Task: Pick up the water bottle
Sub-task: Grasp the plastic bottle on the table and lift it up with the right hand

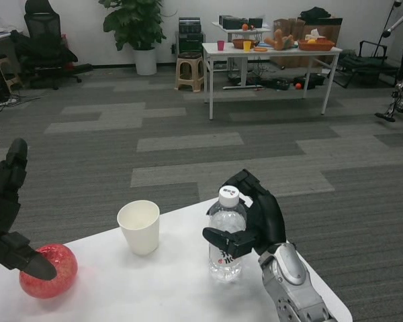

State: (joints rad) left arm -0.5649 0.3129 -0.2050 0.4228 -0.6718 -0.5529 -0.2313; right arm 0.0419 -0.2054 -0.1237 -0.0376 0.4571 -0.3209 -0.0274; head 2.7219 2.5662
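One clear water bottle (227, 238), white-capped, stands upright on the white tabletop (154, 288) at lower centre of the frame, its base apparently not yet lifted. The robot's right hand (254, 221) wraps it from the right, fingers curled round the neck and thumb across the label, in what looks like a closed grip. The grasp seems made; the lift remains. Just left of the bottle sits a white paper cup (139, 227). At lower left, the left hand (7, 215) hovers over a red apple (48, 270), fingers apart, holding nothing.
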